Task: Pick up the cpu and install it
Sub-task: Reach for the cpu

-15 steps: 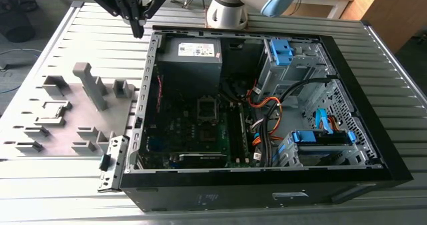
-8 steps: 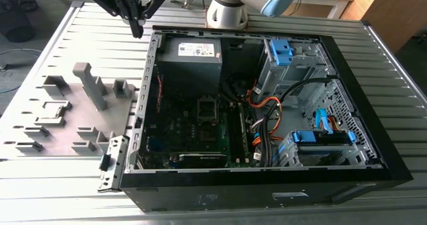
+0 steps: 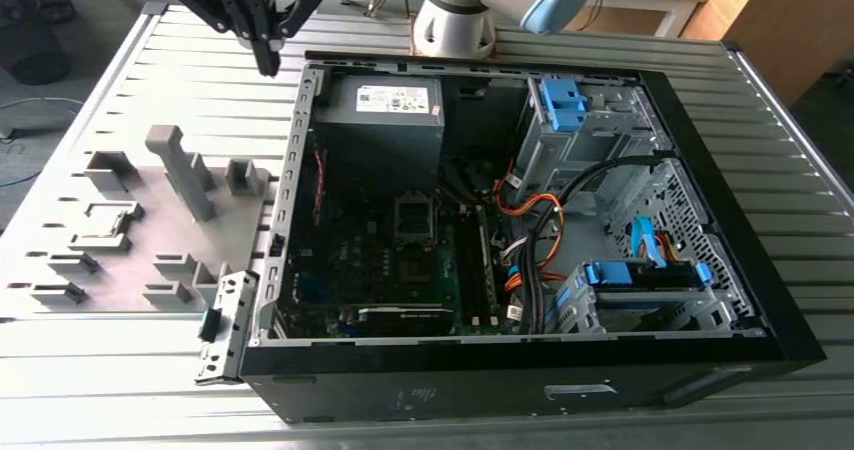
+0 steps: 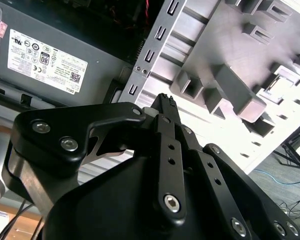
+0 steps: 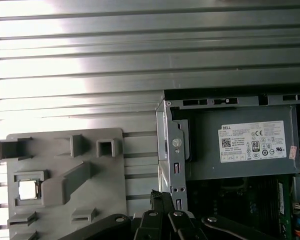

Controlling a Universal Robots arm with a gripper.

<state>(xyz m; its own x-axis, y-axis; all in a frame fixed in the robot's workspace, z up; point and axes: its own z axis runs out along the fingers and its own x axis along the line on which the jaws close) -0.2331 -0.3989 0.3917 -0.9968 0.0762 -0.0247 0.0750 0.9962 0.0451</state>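
A slatted metal table (image 3: 134,390) carries everything. Lying on it with its side panel off is a black computer case (image 3: 467,390), with a motherboard (image 3: 387,260) on its floor and bundles of cables and blue-tabbed drive bays on the exterior view's right. The arm's pale base (image 3: 461,20) stands on the table just behind the case. On the exterior view's left of the case lies a flat grey fixture plate (image 3: 247,230) studded with grey blocks of different shapes, one of them a tall upright post (image 3: 180,170). Inside the case, the grey power supply (image 3: 380,120) fills the far corner nearest the plate, and a rectangular metal socket frame (image 3: 414,215) sits near the middle of the motherboard. The gripper (image 3: 270,60) hangs above the bare table just outside that far corner of the case. Its two black fingers are pressed together at the tips with nothing between them, as both wrist views also show. The cpu (image 5: 28,190) is well apart from the gripper. It is a small silvery square lying flat in a low holder on the fixture plate, outside the case.
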